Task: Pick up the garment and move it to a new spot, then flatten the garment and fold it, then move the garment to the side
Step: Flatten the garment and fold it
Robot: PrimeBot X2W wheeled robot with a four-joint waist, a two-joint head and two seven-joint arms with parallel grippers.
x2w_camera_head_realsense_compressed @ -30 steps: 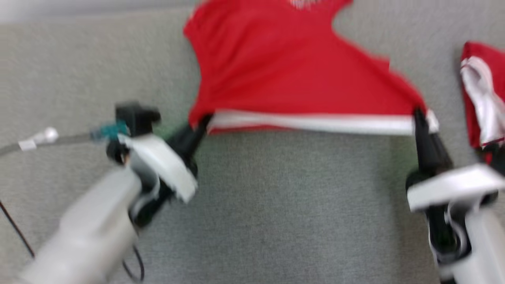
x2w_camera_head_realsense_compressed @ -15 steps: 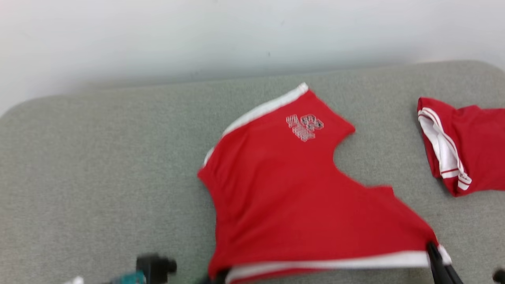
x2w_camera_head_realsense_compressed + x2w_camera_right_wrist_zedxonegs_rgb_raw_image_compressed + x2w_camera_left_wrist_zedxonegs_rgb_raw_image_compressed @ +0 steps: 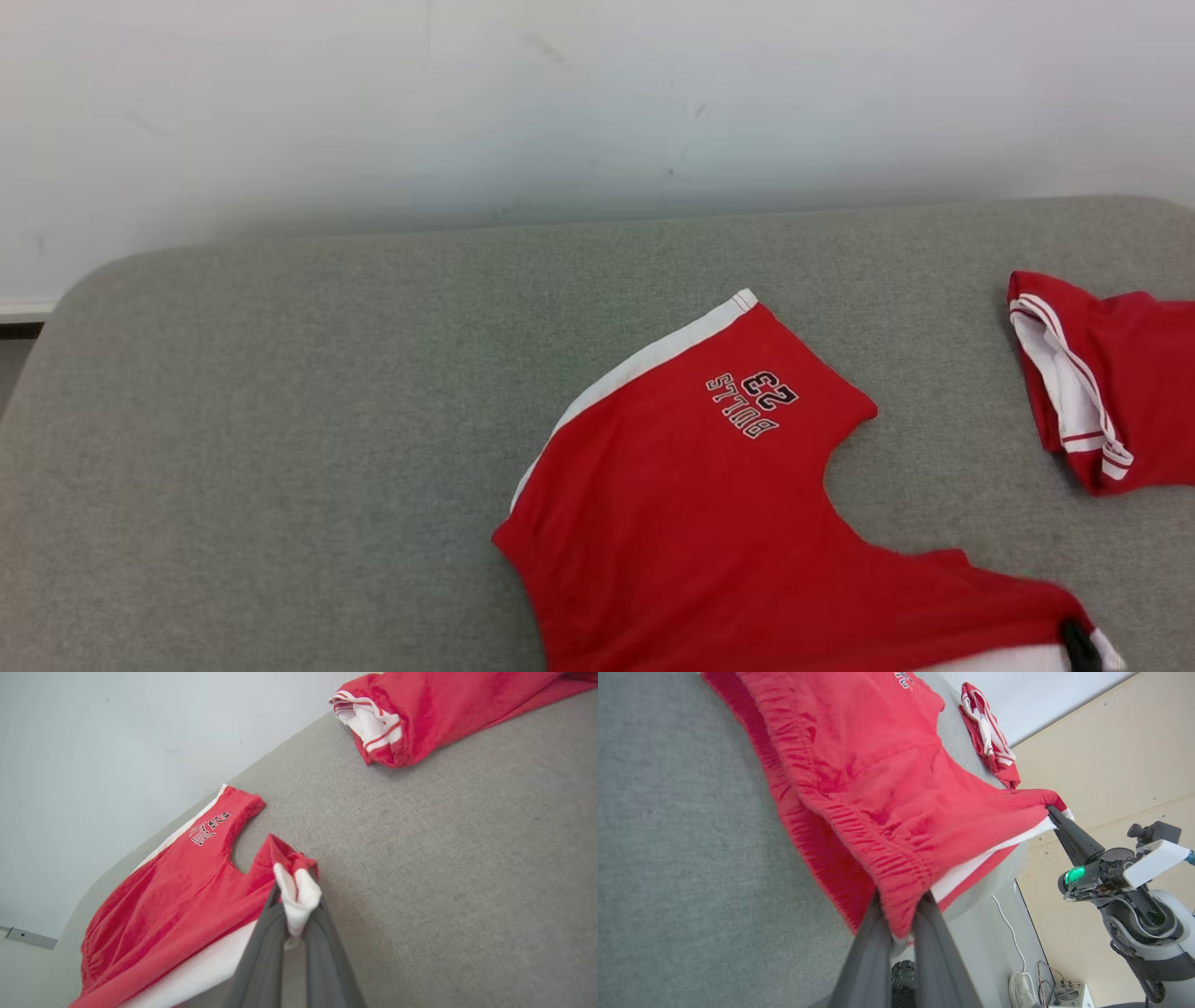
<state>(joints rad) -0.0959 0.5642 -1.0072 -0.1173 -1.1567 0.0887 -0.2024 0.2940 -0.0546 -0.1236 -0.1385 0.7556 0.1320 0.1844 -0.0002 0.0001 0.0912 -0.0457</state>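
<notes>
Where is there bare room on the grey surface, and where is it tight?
Widest free patch: the grey surface left of the red shorts, up to the wall. Crowded on the right, where a narrow gap separates them from the second red garment.

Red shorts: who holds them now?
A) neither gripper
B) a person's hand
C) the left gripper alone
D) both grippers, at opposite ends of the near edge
D: the left gripper and the right gripper are each shut on a corner of the red shorts.
</notes>
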